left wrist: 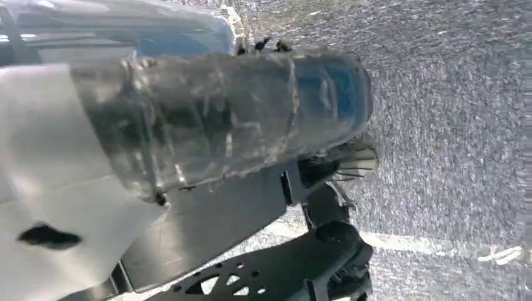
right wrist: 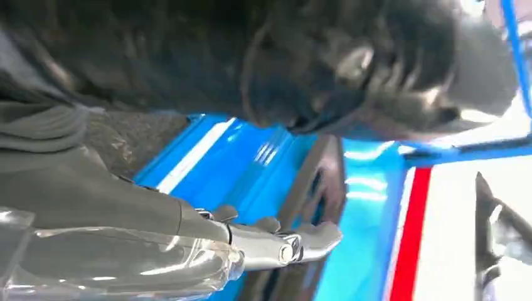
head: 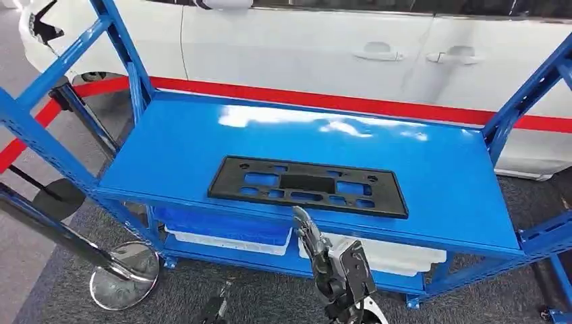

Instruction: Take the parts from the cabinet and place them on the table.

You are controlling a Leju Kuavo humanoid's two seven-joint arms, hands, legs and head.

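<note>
The right hand (head: 317,246) rises from below at the front edge of the blue cabinet (head: 438,175), fingers extended toward the shelf and holding nothing; in the right wrist view the fingers (right wrist: 301,241) reach over the shelf surface, apart from the part. The left hand (left wrist: 219,119) appears in the left wrist view as a blurred ribbed cover above grey carpet; its state cannot be determined. Below the top shelf, a blue bin (head: 222,226) and a white bin (head: 398,256) sit on the lower shelf. The black perforated plate (head: 308,185) lies flat near the shelf's front edge, with bare shelf on both sides and behind. Blue uprights flank the shelf. A white car (head: 337,47) stands behind the cabinet.
</note>
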